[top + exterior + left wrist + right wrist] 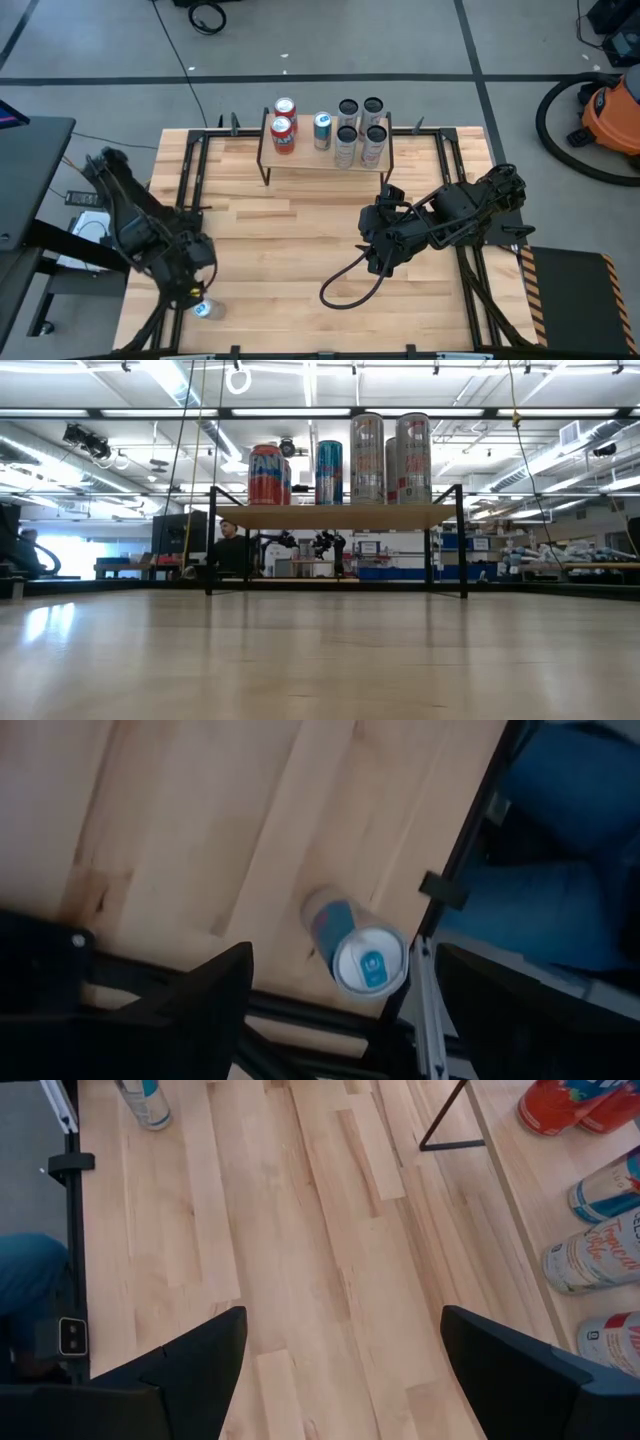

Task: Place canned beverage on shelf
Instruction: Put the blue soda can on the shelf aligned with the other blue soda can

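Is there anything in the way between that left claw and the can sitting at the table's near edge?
Nothing visible. The left gripper hangs open just above the blue-topped can, which stands alone by the table's front edge. From there to the shelf the wood is bare, though seven cans already crowd its top.

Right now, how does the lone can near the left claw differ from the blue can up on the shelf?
The lone can stands on the table's front edge under the open left gripper; the blue can stands on the shelf among other cans. The lone can looks silver-sided, the other blue. Both stand upright.
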Available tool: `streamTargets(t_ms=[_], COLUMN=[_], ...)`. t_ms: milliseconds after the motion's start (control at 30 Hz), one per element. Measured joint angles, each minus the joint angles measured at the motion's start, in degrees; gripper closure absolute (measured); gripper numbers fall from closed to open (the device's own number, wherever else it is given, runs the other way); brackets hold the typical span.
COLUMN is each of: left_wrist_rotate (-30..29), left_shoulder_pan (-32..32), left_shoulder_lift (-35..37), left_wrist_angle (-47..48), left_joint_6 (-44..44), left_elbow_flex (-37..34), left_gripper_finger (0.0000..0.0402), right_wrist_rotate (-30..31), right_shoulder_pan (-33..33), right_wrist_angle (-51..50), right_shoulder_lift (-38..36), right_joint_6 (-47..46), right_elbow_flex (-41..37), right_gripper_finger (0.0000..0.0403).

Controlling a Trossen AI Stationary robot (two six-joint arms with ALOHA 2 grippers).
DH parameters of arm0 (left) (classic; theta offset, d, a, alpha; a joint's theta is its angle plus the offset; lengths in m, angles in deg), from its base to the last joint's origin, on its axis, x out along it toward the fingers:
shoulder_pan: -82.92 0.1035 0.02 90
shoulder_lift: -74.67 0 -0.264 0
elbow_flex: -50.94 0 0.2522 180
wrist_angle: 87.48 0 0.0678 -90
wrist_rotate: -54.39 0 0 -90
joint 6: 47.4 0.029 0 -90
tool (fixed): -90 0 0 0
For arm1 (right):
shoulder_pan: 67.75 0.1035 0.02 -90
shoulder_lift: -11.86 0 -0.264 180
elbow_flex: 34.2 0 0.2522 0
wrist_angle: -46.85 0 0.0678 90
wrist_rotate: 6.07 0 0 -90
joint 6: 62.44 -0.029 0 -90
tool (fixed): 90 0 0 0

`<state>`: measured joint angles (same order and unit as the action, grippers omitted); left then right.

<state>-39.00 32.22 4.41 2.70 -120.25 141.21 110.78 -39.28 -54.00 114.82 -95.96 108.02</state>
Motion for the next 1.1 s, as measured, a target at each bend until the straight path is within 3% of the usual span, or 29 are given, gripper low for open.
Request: streamTargets(t_ms=[600,1100], left_wrist_rotate=[1.57,1.62], left_shoulder_pan=[-9.75,-10.35], left_shoulder_lift=[-11.00,-16.24], left_wrist_angle=[-3.87,-4.89], left_joint_6=[-11.67,-17.72], left_elbow_flex=[0.00,0.02], left_gripper_finger=[0.0088,0.0088], right_wrist_rotate=[0.00,0.02], right_shoulder_pan=[0.00,0.00], right_wrist_angle=[0.00,0.00], right_shoulder_lift=[0.00,0.01], right_joint_6=[0.46,2.16], right_elbow_flex=[0.00,0.00], right_gripper_finger=[0.0060,0.0060])
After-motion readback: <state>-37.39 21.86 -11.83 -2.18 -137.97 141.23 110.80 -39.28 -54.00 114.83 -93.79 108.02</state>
